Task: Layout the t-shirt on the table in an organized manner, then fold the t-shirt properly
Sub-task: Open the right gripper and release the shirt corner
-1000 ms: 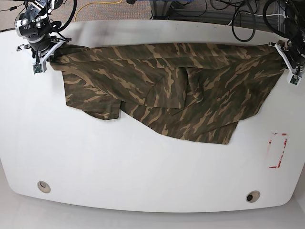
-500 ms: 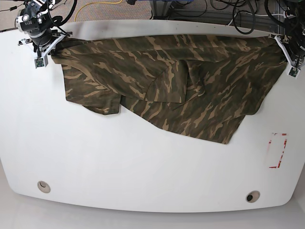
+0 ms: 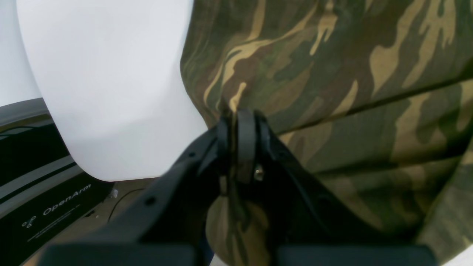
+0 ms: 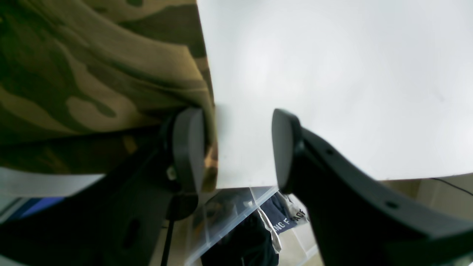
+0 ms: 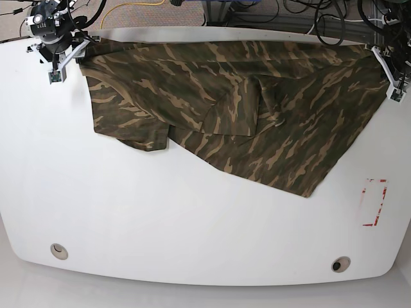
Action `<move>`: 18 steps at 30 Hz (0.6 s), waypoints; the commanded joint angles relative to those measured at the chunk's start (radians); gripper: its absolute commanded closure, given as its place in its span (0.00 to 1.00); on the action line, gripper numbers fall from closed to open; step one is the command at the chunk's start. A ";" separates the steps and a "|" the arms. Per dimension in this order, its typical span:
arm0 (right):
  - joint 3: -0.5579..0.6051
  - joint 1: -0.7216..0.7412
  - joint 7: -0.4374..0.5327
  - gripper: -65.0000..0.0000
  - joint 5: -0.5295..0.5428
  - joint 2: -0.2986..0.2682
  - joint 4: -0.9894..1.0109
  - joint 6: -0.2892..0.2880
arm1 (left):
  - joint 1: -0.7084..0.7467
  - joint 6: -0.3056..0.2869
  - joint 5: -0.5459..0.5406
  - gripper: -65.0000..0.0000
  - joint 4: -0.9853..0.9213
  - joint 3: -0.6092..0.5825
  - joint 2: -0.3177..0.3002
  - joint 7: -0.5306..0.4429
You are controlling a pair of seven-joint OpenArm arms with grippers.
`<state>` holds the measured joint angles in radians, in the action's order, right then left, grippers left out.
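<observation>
The camouflage t-shirt (image 5: pixel 257 109) lies along the far part of the white table (image 5: pixel 192 224), with a folded-over flap in the middle and its lower hem running slantwise. At the back left corner my right gripper (image 5: pixel 66 54) stands open. In the right wrist view (image 4: pixel 238 147) the jaws are apart and the t-shirt (image 4: pixel 92 74) edge rests against the left pad (image 4: pixel 188 147). At the back right, my left gripper (image 5: pixel 380 59) is shut on the t-shirt's corner. The left wrist view shows the cloth (image 3: pixel 332 74) pinched between the closed fingertips (image 3: pixel 236 122).
A red-outlined rectangle mark (image 5: pixel 374 202) sits at the table's right, and two round grommets (image 5: pixel 59 251) (image 5: pixel 340 264) lie near the front edge. Cables (image 5: pixel 257 13) hang beyond the far edge. A clear bin (image 4: pixel 229 214) and a black box (image 3: pixel 37 192) stand below the table.
Both arms have moved toward the far edge, dragging the t-shirt back and stretching it. The right gripper has opened and released its corner. The left gripper has stayed shut.
</observation>
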<state>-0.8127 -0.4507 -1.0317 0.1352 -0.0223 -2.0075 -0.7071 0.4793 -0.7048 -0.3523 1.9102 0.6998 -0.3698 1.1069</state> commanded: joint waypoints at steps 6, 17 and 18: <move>0.005 -0.081 0.006 0.57 -0.009 -0.008 -0.019 0.009 | -0.001 0.007 0.014 1.00 0.013 0.013 -0.021 -0.007; 0.013 -0.138 0.006 0.56 -0.010 0.028 -0.019 0.009 | -0.006 0.007 0.014 1.00 0.013 0.011 -0.021 -0.007; 0.013 -0.135 0.006 0.56 -0.012 0.028 -0.019 0.009 | -0.008 0.007 0.014 1.00 0.013 0.011 -0.021 -0.007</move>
<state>-0.7937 -0.5831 -1.0332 0.1314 0.0174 -2.0075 -0.7063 0.4732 -0.7040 -0.3477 1.9102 0.6998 -0.3721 1.1065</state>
